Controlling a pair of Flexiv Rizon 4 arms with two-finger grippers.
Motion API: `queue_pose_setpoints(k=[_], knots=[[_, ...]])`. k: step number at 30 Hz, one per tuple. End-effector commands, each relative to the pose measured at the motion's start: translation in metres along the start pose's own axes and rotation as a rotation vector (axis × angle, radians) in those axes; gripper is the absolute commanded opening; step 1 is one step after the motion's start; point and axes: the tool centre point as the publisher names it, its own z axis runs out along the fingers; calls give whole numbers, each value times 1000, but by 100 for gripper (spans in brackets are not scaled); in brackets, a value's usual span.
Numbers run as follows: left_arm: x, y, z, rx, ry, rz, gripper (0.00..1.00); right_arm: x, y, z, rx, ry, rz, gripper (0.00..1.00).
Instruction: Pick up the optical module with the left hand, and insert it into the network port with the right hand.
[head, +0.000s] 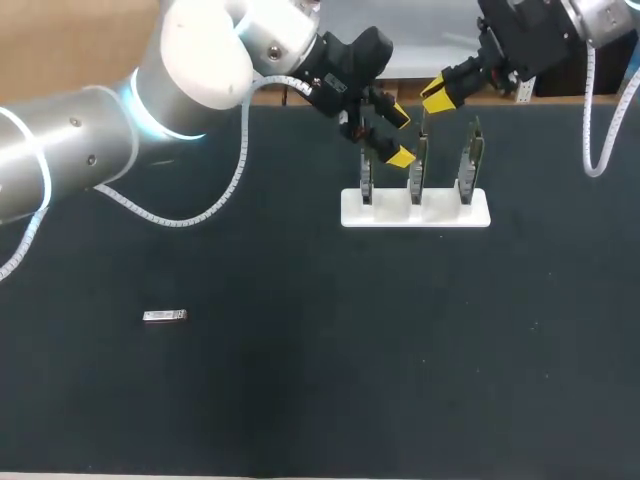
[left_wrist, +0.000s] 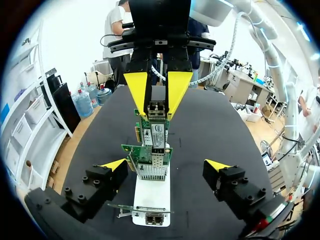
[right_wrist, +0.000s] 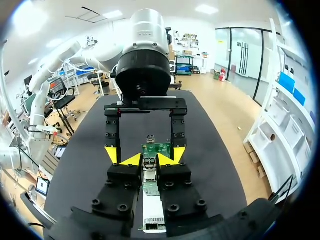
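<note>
A white stand (head: 415, 208) holds three upright green network cards (head: 420, 165) at the back of the black table. My right gripper (head: 437, 97) hangs just above the cards' top edges, shut on a small silver optical module (left_wrist: 156, 108). The right wrist view shows that module (right_wrist: 149, 164) between my right gripper's (right_wrist: 150, 160) yellow tips. My left gripper (head: 400, 136) is open at the stand's left end. Its fingers (left_wrist: 114, 165) straddle the cards without touching them. A second optical module (head: 165, 316) lies flat on the table, far to the left.
The stand (left_wrist: 151, 195) runs lengthwise between the two grippers, which face each other over it. My left arm's white cable (head: 200, 215) droops onto the table to the left of the stand.
</note>
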Motion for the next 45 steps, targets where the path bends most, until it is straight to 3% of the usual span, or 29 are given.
queue_pose_setpoints(k=[1, 45], knots=[[-1, 2, 0, 5, 5, -1, 100, 1, 0, 0, 0, -3, -4, 0], [-1, 2, 0, 5, 5, -1, 100, 2, 2, 6, 4, 19, -19, 0]])
